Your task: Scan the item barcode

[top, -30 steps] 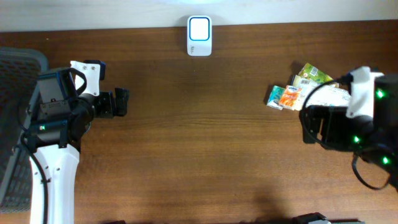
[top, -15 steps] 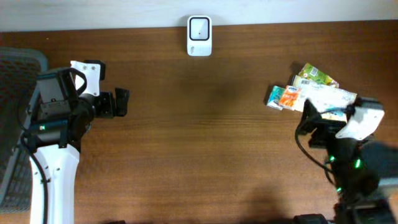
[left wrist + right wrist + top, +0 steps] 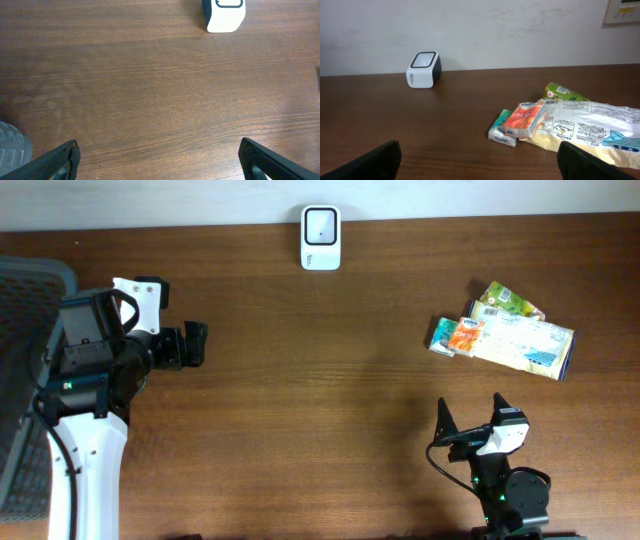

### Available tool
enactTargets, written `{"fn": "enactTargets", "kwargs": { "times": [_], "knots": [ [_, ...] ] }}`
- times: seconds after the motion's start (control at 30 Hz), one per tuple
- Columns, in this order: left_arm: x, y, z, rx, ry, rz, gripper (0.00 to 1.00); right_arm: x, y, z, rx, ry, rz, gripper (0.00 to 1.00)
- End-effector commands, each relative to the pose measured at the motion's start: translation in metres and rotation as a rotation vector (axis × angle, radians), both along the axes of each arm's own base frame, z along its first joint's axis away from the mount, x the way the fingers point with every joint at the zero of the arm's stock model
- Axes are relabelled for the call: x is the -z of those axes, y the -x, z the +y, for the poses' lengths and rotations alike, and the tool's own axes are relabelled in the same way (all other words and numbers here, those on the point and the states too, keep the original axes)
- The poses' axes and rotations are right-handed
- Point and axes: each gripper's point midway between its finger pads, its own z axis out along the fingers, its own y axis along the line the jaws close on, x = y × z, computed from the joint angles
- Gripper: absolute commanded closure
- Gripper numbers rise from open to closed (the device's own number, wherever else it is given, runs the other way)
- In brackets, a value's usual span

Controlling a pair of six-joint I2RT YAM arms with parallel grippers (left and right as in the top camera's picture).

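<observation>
Left gripper (image 3: 198, 345): jaws spread wide with nothing between them, over the left part of the brown wooden table (image 3: 300, 430), pointing down. Right gripper (image 3: 472, 418): jaws likewise wide apart and empty, near the front edge on the right side, facing the far wall (image 3: 520, 30). Barcode scanner (image 3: 320, 238): 1 white unit with a dark window, upright at the far edge about mid-table, apart from both grippers. Items: 4, in 1 cluster on the right of the table, beyond the right gripper and well apart from it. They are a large printed bag (image 3: 525, 345), white and yellow; an orange packet (image 3: 466, 336) lying against its left end; a tissue pack (image 3: 443, 335), teal and white, touching the orange packet; and a green packet (image 3: 505, 300) at the bag's far side. Dark mesh basket (image 3: 25, 290): at the left edge.
</observation>
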Motion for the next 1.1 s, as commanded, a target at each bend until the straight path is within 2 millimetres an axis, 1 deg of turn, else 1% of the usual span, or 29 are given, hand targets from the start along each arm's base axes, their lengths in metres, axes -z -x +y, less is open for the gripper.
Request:
{"fn": "enactTargets", "kwargs": {
  "times": [0.0, 0.33, 0.37, 0.4, 0.43, 0.47, 0.5, 0.53, 0.57, 0.63, 0.67, 0.73, 0.8, 0.83, 0.9, 0.93, 1.03, 1.07],
  "knots": [
    [-0.004, 0.0, -0.001, 0.016, -0.005, -0.014, 0.01, 0.002, 0.0, 0.003, -0.016, 0.003, -0.003, 0.01],
    [-0.004, 0.0, -0.001, 0.016, -0.005, -0.014, 0.01, 0.002, 0.0, 0.003, -0.016, 0.003, -0.003, 0.01],
    [-0.004, 0.001, 0.002, 0.003, -0.017, -0.014, 0.01, 0.002, 0.0, 0.003, -0.016, 0.003, -0.003, 0.01],
    [-0.007, 0.005, 0.011, -0.038, -0.06, -0.021, 0.01, 0.002, 0.0, 0.003, -0.016, 0.003, -0.003, 0.01],
    [-0.003, 0.011, 0.019, -0.073, -0.095, -0.02, 0.01, 0.002, 0.0, 0.003, -0.016, 0.003, -0.003, 0.01],
    [0.005, 0.02, 0.021, -0.087, -0.111, -0.038, 0.01, 0.002, 0.0, 0.003, -0.016, 0.003, -0.003, 0.01],
    [0.012, 0.027, 0.018, -0.084, -0.112, -0.102, 0.01, 0.002, 0.0, 0.003, -0.016, 0.003, -0.003, 0.01],
    [0.02, 0.037, 0.01, -0.07, -0.123, -0.259, 0.01, 0.002, 0.0, 0.003, -0.016, 0.003, -0.003, 0.01],
    [0.022, 0.043, 0.004, -0.062, -0.133, -0.387, 0.01, 0.002, 0.0, 0.003, -0.016, 0.003, -0.003, 0.01],
    [0.033, 0.066, -0.005, -0.047, -0.144, -0.581, 0.01, 0.002, 0.0, 0.003, -0.016, 0.004, -0.003, 0.01],
    [0.044, 0.081, -0.009, -0.046, -0.15, -0.652, 0.01, 0.002, 0.0, 0.003, -0.016, 0.003, -0.003, 0.01],
    [0.054, 0.093, -0.013, -0.032, -0.175, -0.694, 0.01, 0.002, 0.0, 0.003, -0.016, 0.003, -0.003, 0.01],
    [0.062, 0.1, -0.017, 0.001, -0.221, -0.725, 0.01, 0.002, 0.0, 0.003, -0.016, 0.003, -0.003, 0.01],
    [0.067, 0.102, -0.016, -0.006, -0.224, -0.73, 0.01, 0.002, 0.0, 0.003, -0.016, 0.004, -0.003, 0.01],
    [0.085, 0.108, -0.016, -0.002, -0.223, -0.692, 0.01, 0.002, 0.0, 0.003, -0.016, 0.004, -0.003, 0.01],
    [0.089, 0.11, -0.015, -0.007, -0.231, -0.677, 0.01, 0.002, 0.0, 0.003, -0.016, 0.003, -0.003, 0.01],
    [0.098, 0.115, -0.015, -0.006, -0.238, -0.642, 0.01, 0.002, 0.0, 0.003, -0.016, 0.003, -0.003, 0.01],
    [0.089, 0.117, -0.016, -0.005, -0.237, -0.68, 0.01, 0.002, 0.0, 0.003, -0.016, 0.003, -0.003, 0.01]
  ]
}}
